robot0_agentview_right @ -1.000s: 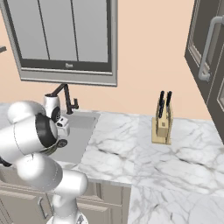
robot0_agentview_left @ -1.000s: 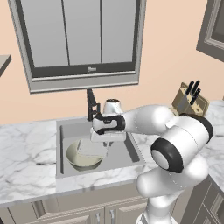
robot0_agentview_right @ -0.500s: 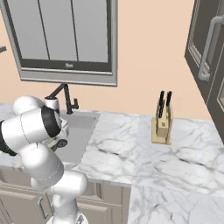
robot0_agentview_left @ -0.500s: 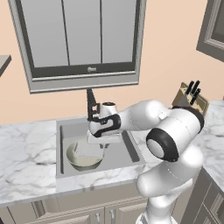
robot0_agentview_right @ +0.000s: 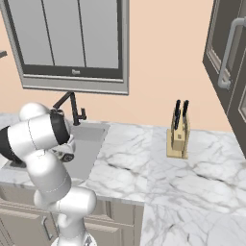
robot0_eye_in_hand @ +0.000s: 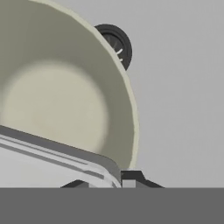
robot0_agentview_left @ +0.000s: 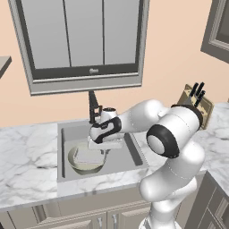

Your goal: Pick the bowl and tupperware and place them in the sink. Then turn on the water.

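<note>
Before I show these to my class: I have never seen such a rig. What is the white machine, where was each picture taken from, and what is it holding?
It is a white robot arm in a rendered kitchen. Two cameras ride behind it, left and right; a third sits on its hand.

From the left, the gripper hangs over the sink, shut on the tupperware, a flat pale container held just above the bowl in the basin. The hand view looks down past the tupperware's corner into the bowl, beside the dark drain.

The black faucet shows no water. A knife block stands on the marble counter.
</note>
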You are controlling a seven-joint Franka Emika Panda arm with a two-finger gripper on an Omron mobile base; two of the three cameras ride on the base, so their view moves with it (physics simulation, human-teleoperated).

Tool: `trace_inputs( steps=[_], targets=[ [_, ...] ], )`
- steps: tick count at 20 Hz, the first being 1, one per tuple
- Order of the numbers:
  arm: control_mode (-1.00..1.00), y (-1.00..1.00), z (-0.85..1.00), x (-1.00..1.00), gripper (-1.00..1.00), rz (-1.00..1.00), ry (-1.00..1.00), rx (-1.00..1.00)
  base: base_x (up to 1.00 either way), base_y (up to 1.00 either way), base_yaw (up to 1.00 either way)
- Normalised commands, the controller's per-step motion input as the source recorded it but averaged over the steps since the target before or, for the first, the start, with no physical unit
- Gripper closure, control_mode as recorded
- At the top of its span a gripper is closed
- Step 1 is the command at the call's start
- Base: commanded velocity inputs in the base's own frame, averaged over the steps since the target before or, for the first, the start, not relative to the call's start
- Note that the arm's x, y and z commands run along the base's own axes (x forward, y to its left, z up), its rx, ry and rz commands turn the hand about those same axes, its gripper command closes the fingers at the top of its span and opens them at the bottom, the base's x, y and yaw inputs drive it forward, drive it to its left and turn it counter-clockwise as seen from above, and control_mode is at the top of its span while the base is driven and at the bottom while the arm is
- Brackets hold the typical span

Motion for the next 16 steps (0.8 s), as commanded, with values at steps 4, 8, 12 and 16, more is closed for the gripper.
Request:
trace_inputs(
  steps=[4,8,12,16],
  targets=[
    [-1.00,0.00,-0.14,0.03,1.00,0.00,0.00,0.00,0.00,0.00,0.00],
    [-1.00,0.00,-0.17,0.06,1.00,0.00,0.00,0.00,0.00,0.00,0.00],
    [-1.00,0.00,-0.15,0.10,1.00,0.00,0.00,0.00,0.00,0.00,0.00],
    [-1.00,0.00,-0.03,0.04,1.00,0.00,0.00,0.00,0.00,0.00,0.00]
  ],
)
